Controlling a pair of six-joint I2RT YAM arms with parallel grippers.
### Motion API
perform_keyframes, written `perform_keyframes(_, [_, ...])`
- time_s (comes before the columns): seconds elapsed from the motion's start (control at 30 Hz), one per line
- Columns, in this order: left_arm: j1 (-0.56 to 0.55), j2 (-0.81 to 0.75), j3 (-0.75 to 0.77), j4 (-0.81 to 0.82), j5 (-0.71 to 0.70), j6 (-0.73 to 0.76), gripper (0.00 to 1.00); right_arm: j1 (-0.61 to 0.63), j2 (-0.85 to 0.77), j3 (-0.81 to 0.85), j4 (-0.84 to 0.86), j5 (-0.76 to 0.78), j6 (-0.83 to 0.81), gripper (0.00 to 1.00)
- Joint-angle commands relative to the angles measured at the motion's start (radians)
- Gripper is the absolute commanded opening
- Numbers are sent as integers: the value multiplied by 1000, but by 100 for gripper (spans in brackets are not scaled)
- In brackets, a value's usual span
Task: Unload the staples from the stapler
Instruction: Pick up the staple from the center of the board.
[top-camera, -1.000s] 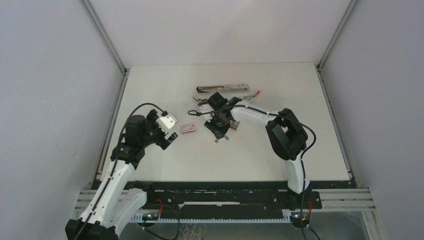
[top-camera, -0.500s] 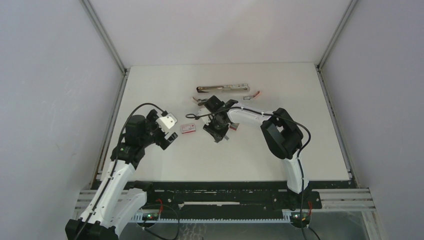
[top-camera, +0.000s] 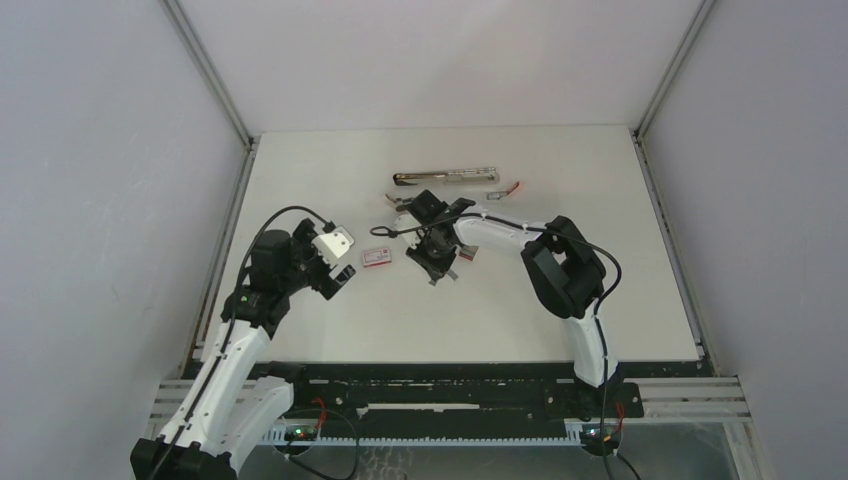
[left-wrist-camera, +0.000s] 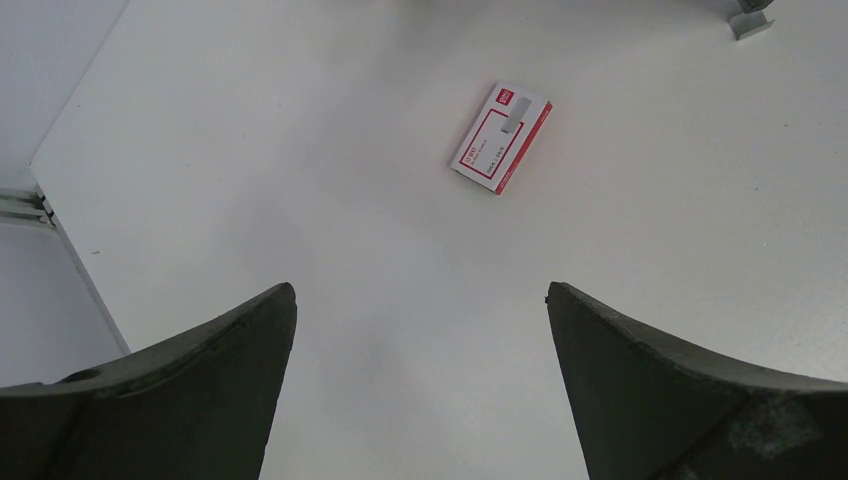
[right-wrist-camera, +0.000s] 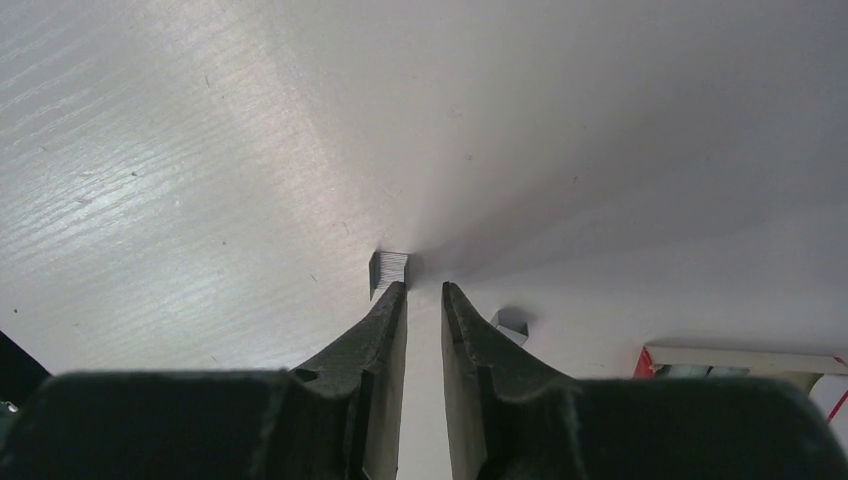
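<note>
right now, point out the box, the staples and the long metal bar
box (left-wrist-camera: 500, 137): left wrist view, middle of its top
staples (right-wrist-camera: 388, 266): right wrist view, strip's side
long metal bar (top-camera: 445, 177): top view, middle of its length

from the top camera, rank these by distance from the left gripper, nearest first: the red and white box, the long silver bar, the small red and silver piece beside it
1. Red-and-white box: just to the right of the left gripper.
2. Long silver bar: toward the back, near the centre.
3. Small red-and-silver piece: just past the bar's right end, farthest.
</note>
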Motion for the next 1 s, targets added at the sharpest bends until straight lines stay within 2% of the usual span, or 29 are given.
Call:
perform_keyframes(0.0, [7,-12,-18,33,12,-7,100,13,13,42,16,4,14,19])
perform_keyframes(0.37, [7,-9,-18,34,13,-7,100,19,22,46,13,3,14,18])
perform_keyframes(0.6, [8,-7,-18,34,11,-5,100,25,40,57,4,15,12,0])
perform_keyframes(0.97, [7,-5,-18,34,13,-6,100,-5,-49,55,2,32,-24,0])
